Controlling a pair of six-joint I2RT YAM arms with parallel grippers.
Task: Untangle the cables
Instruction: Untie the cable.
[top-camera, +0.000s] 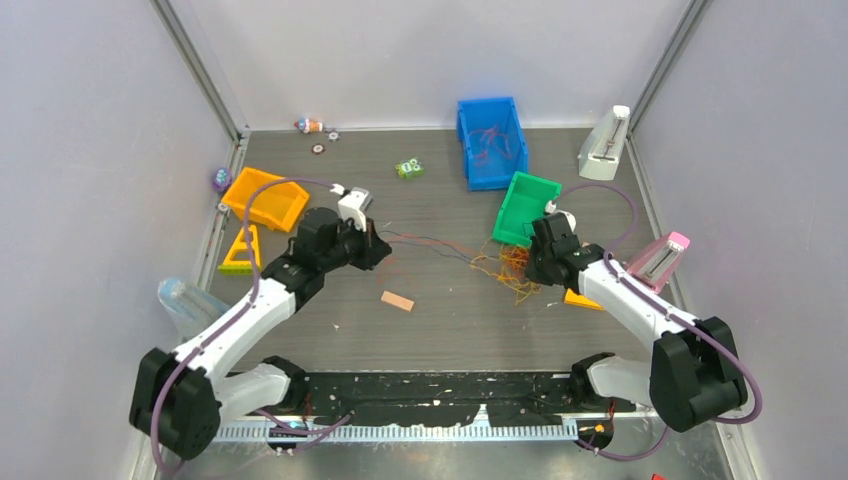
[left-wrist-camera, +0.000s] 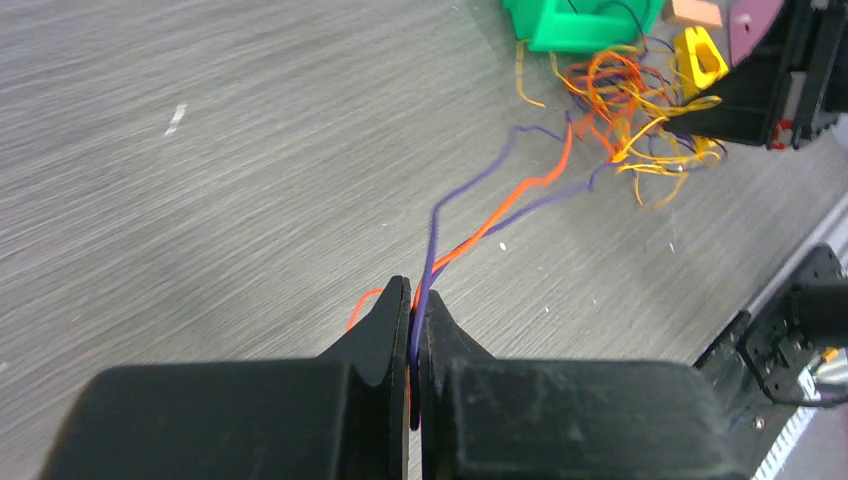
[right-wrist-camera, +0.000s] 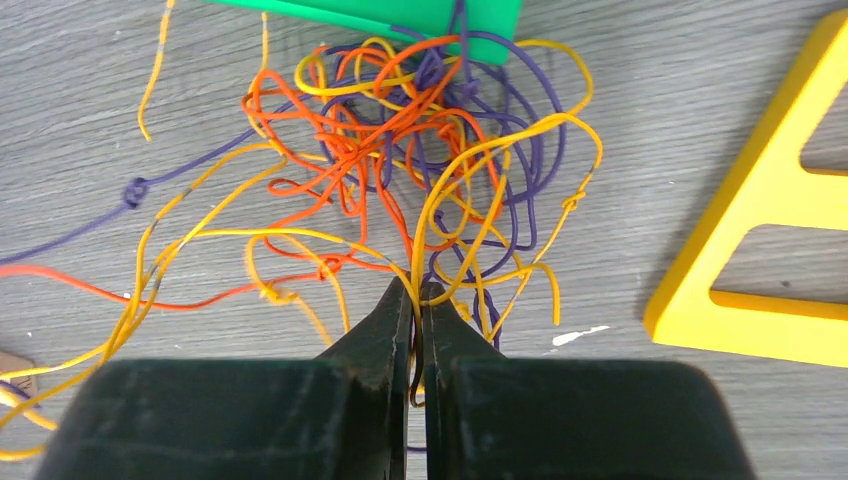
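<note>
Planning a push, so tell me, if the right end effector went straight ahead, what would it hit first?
The cables tangled just ahead of the right end effector; the green bin lies beyond.

A grey wood-grain table (top-camera: 440, 330) fills the floor of a booth with plain, pale lilac-grey walls (top-camera: 430, 60). Metal corner posts (top-camera: 200, 70) rise at the back. The light is soft and even.

Thin cables (top-camera: 512, 268) are lying in a tangled clump of orange, yellow and purple loops, right of centre. A purple strand (left-wrist-camera: 470, 187) and an orange strand (left-wrist-camera: 515, 200) are stretching leftward from it, kinked, not straight.
</note>
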